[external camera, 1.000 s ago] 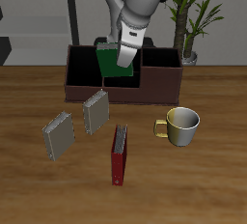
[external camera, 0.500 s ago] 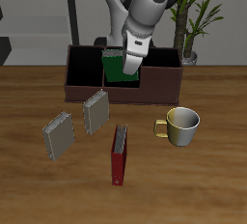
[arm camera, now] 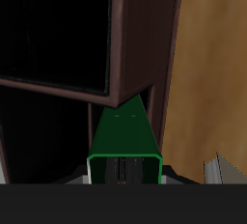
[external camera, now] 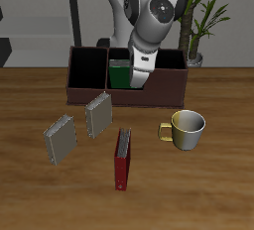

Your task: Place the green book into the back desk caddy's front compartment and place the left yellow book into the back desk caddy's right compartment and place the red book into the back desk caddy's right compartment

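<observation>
While the tool [external camera: 136, 73] grips the green book [external camera: 121, 75] upright, the book hangs partly inside the back desk caddy [external camera: 89, 87], over its front compartment [external camera: 123, 81].

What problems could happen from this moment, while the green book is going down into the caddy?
1. The green book hangs in the end effector over the back desk caddy. The wrist view shows a divider close to the book's edge, so it may catch there instead of sliding in.
2. If the book is released while still partly above the rim, it might tip or lean crooked.
3. The arm is low over the caddy and may bump its wall.
</observation>
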You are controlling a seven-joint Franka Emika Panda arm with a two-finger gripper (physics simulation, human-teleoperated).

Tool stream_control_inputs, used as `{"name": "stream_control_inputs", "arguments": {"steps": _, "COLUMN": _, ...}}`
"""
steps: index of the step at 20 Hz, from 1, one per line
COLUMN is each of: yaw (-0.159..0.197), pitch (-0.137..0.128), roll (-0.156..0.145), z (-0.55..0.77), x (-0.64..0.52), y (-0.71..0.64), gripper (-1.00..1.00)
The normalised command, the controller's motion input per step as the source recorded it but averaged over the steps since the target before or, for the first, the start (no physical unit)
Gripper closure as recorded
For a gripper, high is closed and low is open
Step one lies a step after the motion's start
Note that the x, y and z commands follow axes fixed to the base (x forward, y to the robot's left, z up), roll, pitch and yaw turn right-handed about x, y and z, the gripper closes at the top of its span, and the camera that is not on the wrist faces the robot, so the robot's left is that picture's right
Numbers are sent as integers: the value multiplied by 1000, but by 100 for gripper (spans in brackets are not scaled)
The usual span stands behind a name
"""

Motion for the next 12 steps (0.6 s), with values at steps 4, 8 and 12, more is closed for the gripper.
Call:
{"name": "stream_control_inputs", "arguments": {"steps": 4, "yaw": -97, "pitch": 59, "roll": 43, "z": -258, "x": 29, "y": 182, "gripper": -100}}
{"name": "stream_control_inputs", "arguments": {"steps": 8, "yaw": -102, "pitch": 86, "roll": 87, "z": -112, "x": -129, "y": 247, "gripper": -100}}
{"name": "stream_control_inputs", "arguments": {"steps": 12, "yaw": -12, "pitch": -12, "roll": 34, "z": 35, "x": -89, "y": 70, "gripper": -100}}
